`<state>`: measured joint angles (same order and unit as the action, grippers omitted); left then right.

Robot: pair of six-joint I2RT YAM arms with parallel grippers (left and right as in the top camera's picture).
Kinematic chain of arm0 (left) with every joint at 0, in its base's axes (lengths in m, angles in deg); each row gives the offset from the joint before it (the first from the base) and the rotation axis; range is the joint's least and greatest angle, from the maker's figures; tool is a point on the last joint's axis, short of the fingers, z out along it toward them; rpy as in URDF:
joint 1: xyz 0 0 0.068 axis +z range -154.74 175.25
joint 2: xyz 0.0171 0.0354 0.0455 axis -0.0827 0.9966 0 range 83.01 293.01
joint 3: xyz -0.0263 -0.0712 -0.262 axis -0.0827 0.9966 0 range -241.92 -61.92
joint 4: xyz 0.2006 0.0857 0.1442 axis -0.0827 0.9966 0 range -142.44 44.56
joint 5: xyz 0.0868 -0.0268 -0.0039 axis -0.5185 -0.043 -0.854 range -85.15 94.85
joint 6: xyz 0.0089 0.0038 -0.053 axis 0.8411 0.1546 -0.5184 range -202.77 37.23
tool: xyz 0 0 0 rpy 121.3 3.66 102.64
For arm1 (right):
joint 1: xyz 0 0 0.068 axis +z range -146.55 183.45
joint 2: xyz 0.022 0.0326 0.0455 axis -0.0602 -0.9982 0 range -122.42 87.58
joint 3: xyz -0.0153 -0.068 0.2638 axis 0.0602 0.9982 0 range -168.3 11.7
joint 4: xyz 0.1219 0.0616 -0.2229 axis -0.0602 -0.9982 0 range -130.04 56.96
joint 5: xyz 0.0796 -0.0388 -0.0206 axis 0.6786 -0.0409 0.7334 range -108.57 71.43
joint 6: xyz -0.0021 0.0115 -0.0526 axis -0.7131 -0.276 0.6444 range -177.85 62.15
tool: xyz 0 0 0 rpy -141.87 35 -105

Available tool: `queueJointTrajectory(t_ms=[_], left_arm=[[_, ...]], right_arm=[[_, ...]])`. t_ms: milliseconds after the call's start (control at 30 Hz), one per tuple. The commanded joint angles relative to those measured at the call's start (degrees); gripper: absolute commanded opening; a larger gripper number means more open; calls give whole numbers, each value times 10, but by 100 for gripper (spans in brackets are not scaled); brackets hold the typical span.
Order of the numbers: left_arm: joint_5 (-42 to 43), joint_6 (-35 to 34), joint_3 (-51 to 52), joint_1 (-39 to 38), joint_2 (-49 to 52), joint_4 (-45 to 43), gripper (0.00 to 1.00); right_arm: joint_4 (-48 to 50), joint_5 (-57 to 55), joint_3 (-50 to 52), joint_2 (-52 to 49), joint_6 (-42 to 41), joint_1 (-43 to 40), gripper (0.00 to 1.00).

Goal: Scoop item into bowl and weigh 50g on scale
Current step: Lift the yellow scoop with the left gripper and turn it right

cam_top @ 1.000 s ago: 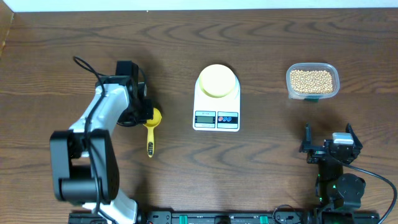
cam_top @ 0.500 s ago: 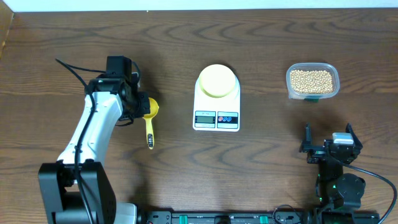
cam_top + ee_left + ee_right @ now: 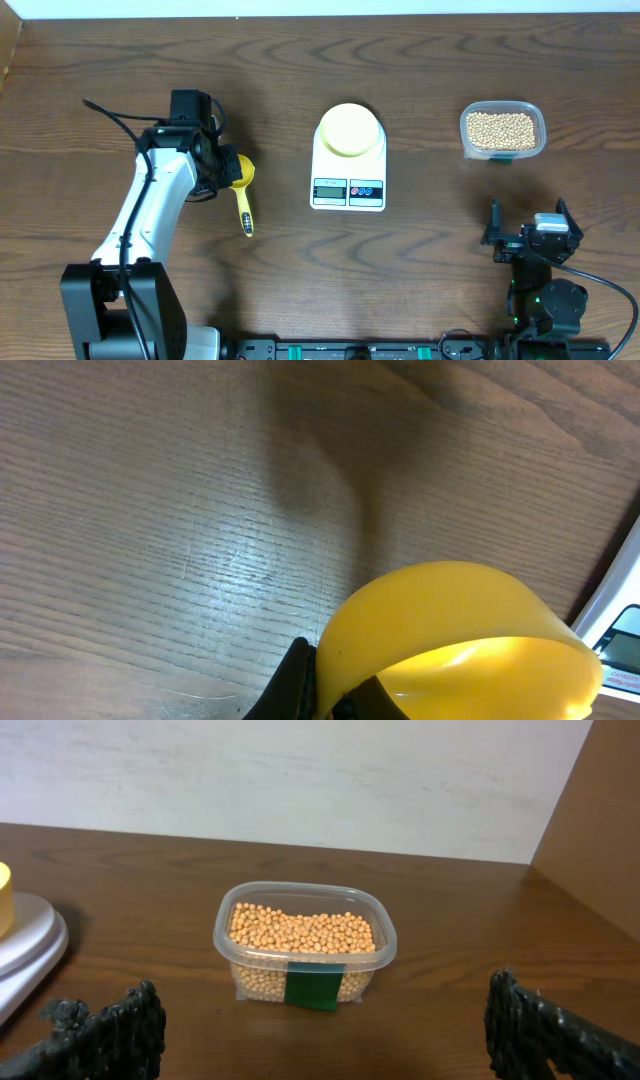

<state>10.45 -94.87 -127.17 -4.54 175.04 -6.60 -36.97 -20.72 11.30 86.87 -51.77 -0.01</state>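
Note:
My left gripper is shut on the rim of a yellow scoop, whose handle points toward the table's front. In the left wrist view the scoop's cup fills the lower right, and a black finger presses its outer wall. The pale-yellow bowl sits on the white scale at the table's middle. Tan beans fill a clear tub at the far right, straight ahead of my right gripper. That gripper is open and holds nothing.
The scale's edge shows at the left of the right wrist view. A green label marks the tub's front. Bare wood lies between scoop, scale and tub. A wall rises behind the table's far edge.
My left arm swung back and to the left, carrying the scoop slightly toward the far side; its handle tip shifted a little to the right. The right arm has not moved.

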Motion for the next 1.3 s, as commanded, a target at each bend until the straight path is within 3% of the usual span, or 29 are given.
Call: queueJointTrajectory(t_ms=[0, 200, 933, 1267], left_arm=[[-7, -9, -3, 1, -7, 1, 7], [-7, -48, -3, 1, -7, 1, 8], [-7, -354, -3, 1, -7, -14, 8], [33, -379, -3, 1, -7, -19, 8]], right_arm=[[-2, -1, 1, 4, 0, 6, 99], [-2, -1, 1, 4, 0, 6, 99], [-2, -1, 1, 4, 0, 6, 99], [-2, -1, 1, 4, 0, 6, 99]])
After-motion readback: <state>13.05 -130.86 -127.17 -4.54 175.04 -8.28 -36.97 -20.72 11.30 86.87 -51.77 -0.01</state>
